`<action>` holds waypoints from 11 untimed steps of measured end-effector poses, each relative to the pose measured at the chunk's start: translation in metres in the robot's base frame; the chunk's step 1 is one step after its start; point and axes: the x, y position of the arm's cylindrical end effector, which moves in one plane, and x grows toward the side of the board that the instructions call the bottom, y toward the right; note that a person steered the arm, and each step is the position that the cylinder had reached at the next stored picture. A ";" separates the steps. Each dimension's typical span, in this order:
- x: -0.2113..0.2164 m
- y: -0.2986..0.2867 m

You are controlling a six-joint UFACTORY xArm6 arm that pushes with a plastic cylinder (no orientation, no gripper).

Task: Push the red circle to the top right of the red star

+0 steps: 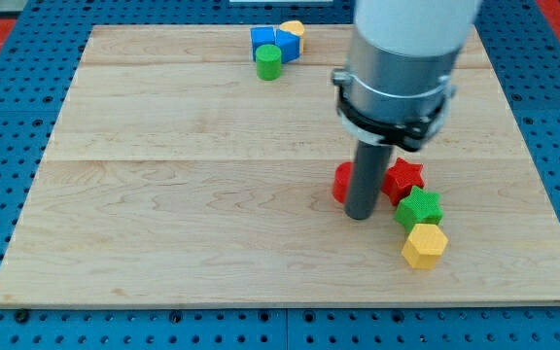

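The red circle (341,182) lies right of the board's middle, mostly hidden behind my rod. My tip (360,215) rests on the board just at the circle's lower right, touching or nearly touching it. The red star (403,178) sits right of the rod, close to the circle. A green star (419,208) lies against the red star's lower right, and a yellow hexagon (424,245) sits just below the green star.
Near the view's top, a blue block (263,40), a second blue block (287,46), a yellow block (293,30) and a green cylinder (268,62) form a cluster. The wooden board (163,194) is ringed by blue pegboard.
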 end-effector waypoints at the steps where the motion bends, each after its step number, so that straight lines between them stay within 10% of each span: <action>1: -0.027 -0.025; 11: -0.070 0.038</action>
